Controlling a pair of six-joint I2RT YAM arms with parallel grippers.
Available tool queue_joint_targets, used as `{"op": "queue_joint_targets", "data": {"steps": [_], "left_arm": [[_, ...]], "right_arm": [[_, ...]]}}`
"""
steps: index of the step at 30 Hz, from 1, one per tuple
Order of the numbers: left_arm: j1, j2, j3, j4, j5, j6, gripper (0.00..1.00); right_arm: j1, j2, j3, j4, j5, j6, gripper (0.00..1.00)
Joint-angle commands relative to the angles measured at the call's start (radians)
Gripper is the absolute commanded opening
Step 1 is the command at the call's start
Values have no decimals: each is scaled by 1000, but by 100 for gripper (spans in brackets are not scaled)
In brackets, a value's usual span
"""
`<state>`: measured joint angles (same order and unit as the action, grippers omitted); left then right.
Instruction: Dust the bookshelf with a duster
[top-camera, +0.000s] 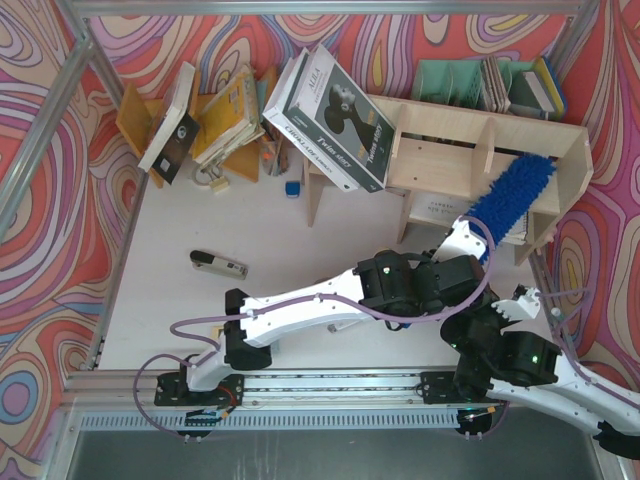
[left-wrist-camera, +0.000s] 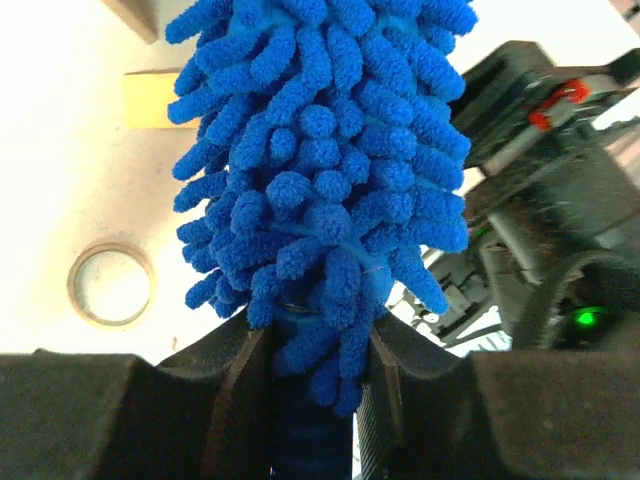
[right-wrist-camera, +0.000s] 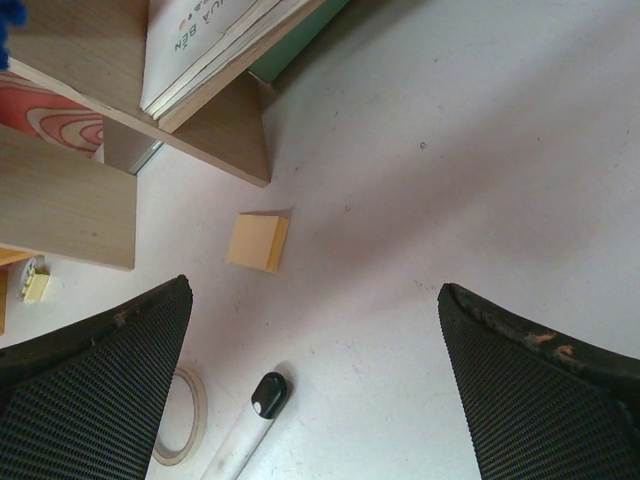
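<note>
Bright, even light from above fills the overhead view. My white worktop (top-camera: 300, 230) shows only soft, short shadows beside the bookshelf (top-camera: 450, 120), and the picture is sharp from edge to edge. At my left wrist the worktop glares almost white behind the duster (left-wrist-camera: 330, 150), whose fibres are crisp, while my left pincer (left-wrist-camera: 310, 370) sits dark and underexposed. My right pincer (right-wrist-camera: 315, 290) looks soft-edged and shadowed over a worktop crossed by a broad, soft shadow.
</note>
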<state>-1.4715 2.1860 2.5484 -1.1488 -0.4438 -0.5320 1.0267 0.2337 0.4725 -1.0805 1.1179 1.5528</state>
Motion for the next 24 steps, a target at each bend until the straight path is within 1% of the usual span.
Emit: {"op": "queue_joint_targets", "data": {"steps": [1, 3, 7, 12, 18, 24], "left_arm": [[0, -96, -79, -21, -135, -37, 0], [0, -106, -97, -21, -140, -36, 0], [-8, -84, -68, -9, -106, -7, 0], [-41, -15, 52, 3, -80, 58, 0], [-51, -22, 50, 79, -61, 113, 0], [-35, -42, 44, 155, -88, 155, 0]], "right_arm": [[-1, -2, 10, -39, 38, 23, 99], [-1, -2, 9, -38, 39, 23, 99], [-1, 0, 9, -38, 38, 23, 99], [-1, 0, 10, -38, 38, 22, 99], [0, -1, 9, -36, 38, 21, 99], [-1, -2, 10, -35, 36, 16, 99]]}}
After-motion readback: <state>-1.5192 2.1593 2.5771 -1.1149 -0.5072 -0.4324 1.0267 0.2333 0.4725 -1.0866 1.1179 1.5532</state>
